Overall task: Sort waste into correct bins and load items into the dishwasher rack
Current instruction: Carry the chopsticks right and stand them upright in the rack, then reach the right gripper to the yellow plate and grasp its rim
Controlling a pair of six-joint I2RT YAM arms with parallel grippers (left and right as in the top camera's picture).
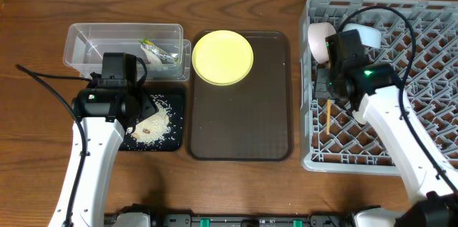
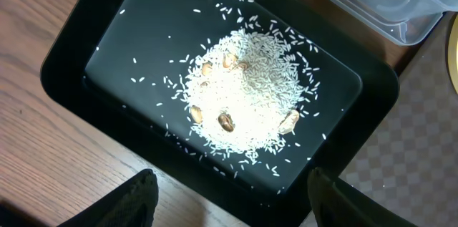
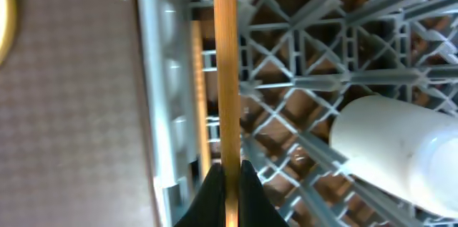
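the left claw [image 2: 230,182] hangs over the black tray [image 2: 143,41], its fingers [image 2: 139,198] spread wide with nothing between them. rice scraps [image 2: 247,91] are heaped in the middle of that tray, with stray grains scattered around. the clear tub [image 1: 80,44] sits just behind it, with the yellow-green wrapper [image 1: 154,46] inside. the right claw [image 3: 229,177] is pinched tight on a wooden chopstick [image 3: 225,55], held over the left edge of the dishwasher rack [image 3: 300,62]. a second chopstick [image 3: 199,91] lies just inside the rack wall, and a white cup [image 3: 401,155] rests on the lattice. the yellow plate [image 1: 222,56] sits on the brown serving tray [image 1: 240,119] on the worktop [image 1: 236,3].
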